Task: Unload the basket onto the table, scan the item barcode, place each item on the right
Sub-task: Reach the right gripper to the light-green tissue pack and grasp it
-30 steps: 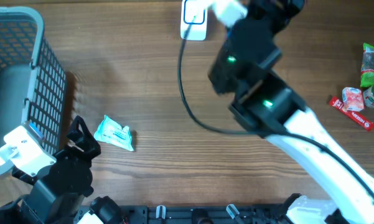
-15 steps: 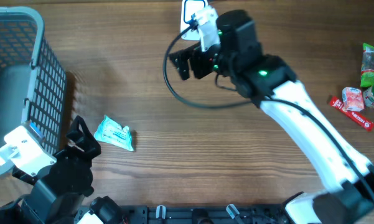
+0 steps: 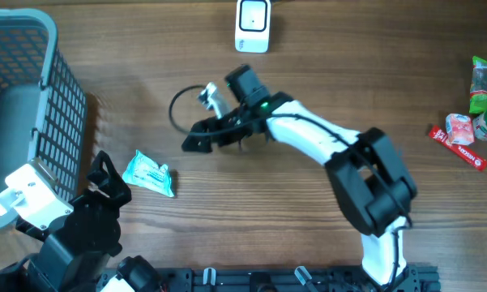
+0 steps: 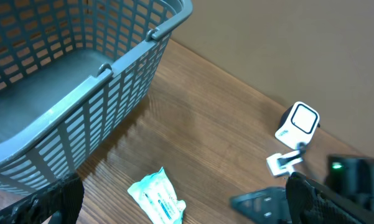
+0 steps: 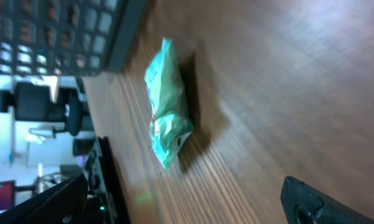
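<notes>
Item under inspection: one pale green-and-white crumpled plastic packet (image 3: 149, 174). It lies flat on the brown wood-grain surface (image 3: 324, 89) in its left half, toward the near edge, just beside the grey-blue plastic lattice basket (image 3: 32, 97). Nothing touches it. No barcode can be made out on its visible face.

The right end effector (image 3: 201, 136) is released, jaws spread wide and empty. It is stretched low across the surface and aimed at the packet, near it but apart. This reads as an approach for pickup.

The left end effector (image 3: 107, 180) is likewise released and empty, parked near the left near corner, high above the surface.

The white box-shaped barcode scanner (image 3: 253, 24) stands at the middle of the far edge, well apart from the packet and within the right arm's reach.

A cluster of red and green wrapped goods (image 3: 480, 101) waits at the right edge, presumably later stock.

Risk: the thin, slack packet may crumple or slip under a pinch.
</notes>
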Robot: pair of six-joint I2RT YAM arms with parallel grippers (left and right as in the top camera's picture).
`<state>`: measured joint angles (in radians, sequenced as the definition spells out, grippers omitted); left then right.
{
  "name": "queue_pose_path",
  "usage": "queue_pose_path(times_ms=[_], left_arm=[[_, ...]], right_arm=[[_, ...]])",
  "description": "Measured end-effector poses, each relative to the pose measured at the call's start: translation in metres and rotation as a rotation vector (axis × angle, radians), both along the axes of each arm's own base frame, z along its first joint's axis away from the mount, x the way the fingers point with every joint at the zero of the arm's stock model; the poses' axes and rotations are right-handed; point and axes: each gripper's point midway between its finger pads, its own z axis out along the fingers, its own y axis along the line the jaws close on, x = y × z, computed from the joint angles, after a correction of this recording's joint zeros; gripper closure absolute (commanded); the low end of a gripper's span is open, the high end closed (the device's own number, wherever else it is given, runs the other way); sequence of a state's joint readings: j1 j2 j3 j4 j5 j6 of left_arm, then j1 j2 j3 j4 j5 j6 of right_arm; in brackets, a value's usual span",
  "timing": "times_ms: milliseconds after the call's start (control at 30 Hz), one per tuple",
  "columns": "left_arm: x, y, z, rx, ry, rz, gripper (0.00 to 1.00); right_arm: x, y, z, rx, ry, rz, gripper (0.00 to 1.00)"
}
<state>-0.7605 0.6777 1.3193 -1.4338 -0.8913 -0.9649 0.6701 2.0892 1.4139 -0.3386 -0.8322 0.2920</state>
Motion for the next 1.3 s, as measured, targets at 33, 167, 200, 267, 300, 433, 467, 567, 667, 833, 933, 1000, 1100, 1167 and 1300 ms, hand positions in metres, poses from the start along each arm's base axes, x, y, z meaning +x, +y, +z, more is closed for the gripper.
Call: queue_pose_path(times_ms=[33,167,200,267,300,433,467,567,667,833,933,1000,1100,1167,1300], left_arm=[[0.0,0.0,0.0,0.0,0.0,0.0,0.0],[0.0,0.0,0.0,0.0,0.0,0.0,0.0],[0.0,0.0,0.0,0.001,0.0,0.0,0.0],[0.0,0.0,0.0,0.001,0.0,0.0,0.0],[0.0,0.0,0.0,0.0,0.0,0.0,0.0],[0.0,0.0,0.0,0.001,0.0,0.0,0.0],[0.0,0.0,0.0,0.0,0.0,0.0,0.0],[0.0,0.0,0.0,0.0,0.0,0.0,0.0],[0.0,0.0,0.0,0.001,0.0,0.0,0.0],[0.0,0.0,0.0,0.001,0.0,0.0,0.0],[0.0,0.0,0.0,0.001,0.0,0.0,0.0],[0.0,0.0,0.0,0.001,0.0,0.0,0.0],[0.0,0.0,0.0,0.001,0.0,0.0,0.0],[0.0,0.0,0.0,0.001,0.0,0.0,0.0],[0.0,0.0,0.0,0.001,0.001,0.0,0.0]], right_arm=[[-0.004,0.004,-0.003,-0.017,-0.006,0.002,0.0],[-0.025,0.023,-0.012,-0.073,-0.048,0.027,0.0],[-0.029,0.027,-0.013,-0.077,-0.058,0.034,0.0],[-0.036,0.037,-0.014,-0.078,-0.081,0.043,0.0],[-0.038,0.041,-0.013,-0.076,-0.09,0.041,0.0],[-0.034,0.05,-0.02,-0.076,-0.091,0.004,0.0],[-0.033,0.05,-0.024,-0.084,-0.083,-0.006,0.0],[-0.032,0.048,-0.043,-0.118,-0.052,-0.028,0.0],[-0.031,0.052,-0.047,-0.105,-0.055,-0.026,0.0],[-0.04,0.066,-0.046,-0.065,-0.064,0.01,0.0],[-0.054,0.074,-0.046,-0.061,-0.061,0.041,0.0],[-0.061,0.078,-0.046,-0.058,-0.058,0.056,0.08],[-0.074,0.088,-0.051,-0.071,-0.039,0.056,0.48],[-0.072,0.089,-0.058,-0.096,-0.023,0.024,0.79],[-0.067,0.081,-0.073,-0.151,0.067,-0.048,0.96]])
